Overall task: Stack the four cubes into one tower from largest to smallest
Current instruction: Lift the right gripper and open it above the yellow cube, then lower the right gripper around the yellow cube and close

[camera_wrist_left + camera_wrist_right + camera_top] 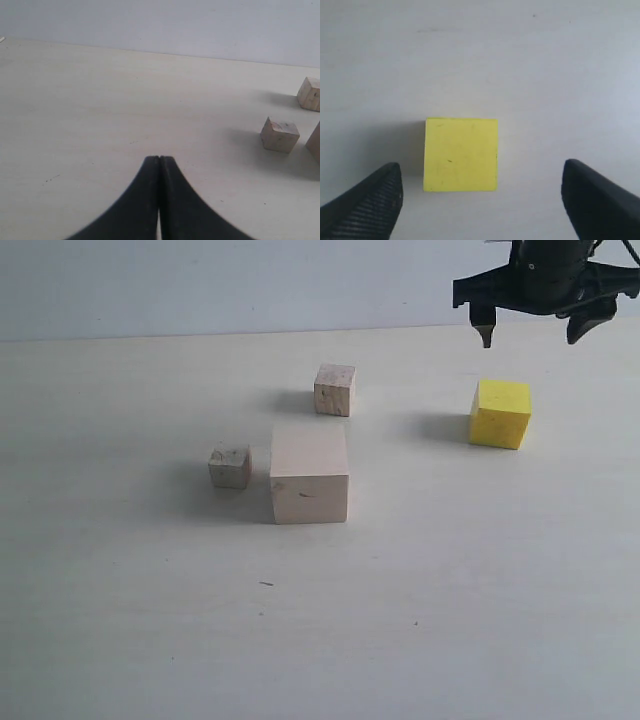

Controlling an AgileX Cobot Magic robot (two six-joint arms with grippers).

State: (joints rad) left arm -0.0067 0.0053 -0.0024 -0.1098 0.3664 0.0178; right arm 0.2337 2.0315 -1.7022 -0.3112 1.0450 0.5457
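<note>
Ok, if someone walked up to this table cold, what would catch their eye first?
The bright yellow cube stands alone at the right of the pale tabletop, the only strong colour, with the open black right gripper hovering above it. Near the middle sits the large pale wooden cube, with a small pale wooden cube at its left and a second small pale wooden cube behind it; nothing is stacked.

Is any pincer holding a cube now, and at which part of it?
Nothing is held. The right pincer is open over the yellow cube, not touching it; the left pincer is shut and empty.
</note>
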